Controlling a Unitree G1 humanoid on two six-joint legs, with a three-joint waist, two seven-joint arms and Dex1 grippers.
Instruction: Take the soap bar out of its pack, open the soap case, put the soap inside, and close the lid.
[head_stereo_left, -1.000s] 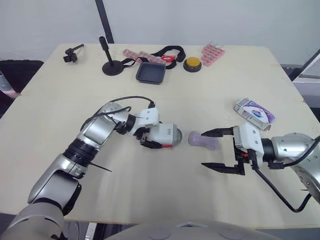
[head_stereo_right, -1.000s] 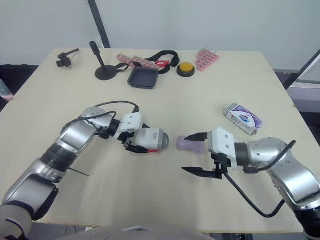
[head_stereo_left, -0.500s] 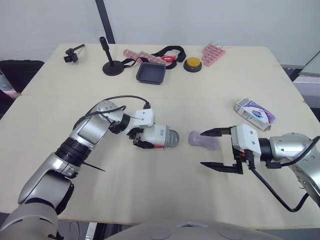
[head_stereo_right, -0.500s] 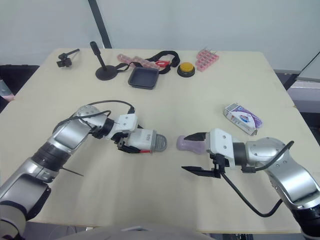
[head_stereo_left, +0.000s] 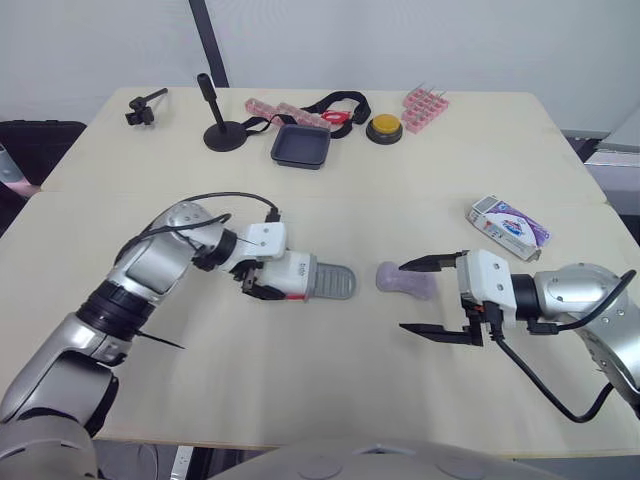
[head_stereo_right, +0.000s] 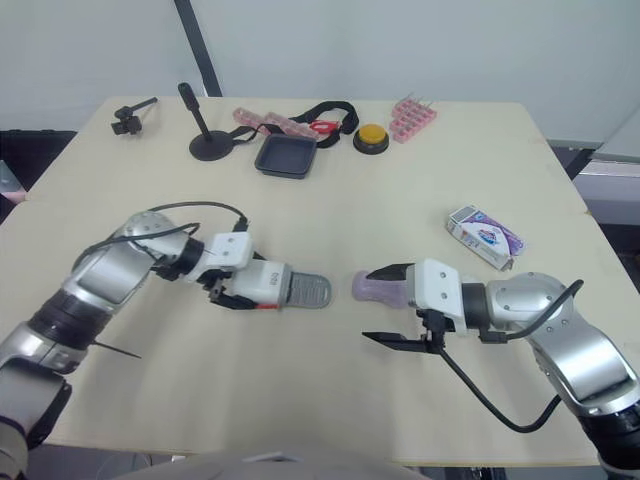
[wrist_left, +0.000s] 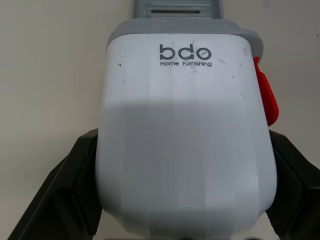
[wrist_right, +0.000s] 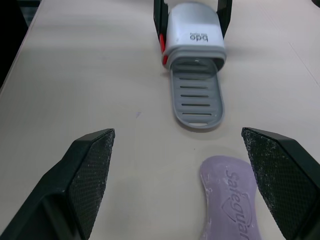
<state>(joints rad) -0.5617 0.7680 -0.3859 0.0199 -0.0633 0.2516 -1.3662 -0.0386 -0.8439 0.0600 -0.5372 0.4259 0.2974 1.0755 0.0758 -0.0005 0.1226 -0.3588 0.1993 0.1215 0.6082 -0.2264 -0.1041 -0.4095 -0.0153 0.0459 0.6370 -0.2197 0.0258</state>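
My left gripper (head_stereo_left: 262, 283) is shut on the white cover (head_stereo_left: 291, 276) of the soap case, which lies on the table. The case's grey slotted tray (head_stereo_left: 333, 281) sticks out of the cover toward the soap. A purple soap bar (head_stereo_left: 405, 280) lies bare on the table just right of the tray, also seen as the soap bar (wrist_right: 229, 197) in the right wrist view. My right gripper (head_stereo_left: 428, 298) stands wide open at the soap's right end, one finger (head_stereo_left: 430, 263) behind it and one in front. The soap's pack (head_stereo_left: 509, 226) lies at the right.
At the table's far edge stand a black stand (head_stereo_left: 222, 132), a dark square tray (head_stereo_left: 301, 145), a black strap (head_stereo_left: 335, 103), an orange button (head_stereo_left: 384, 127), pink racks (head_stereo_left: 426, 108) and a small black clamp (head_stereo_left: 141, 108).
My left gripper has drawn the white cover to the left, and the grey tray now slides out further from it. The right gripper and soap stay put.
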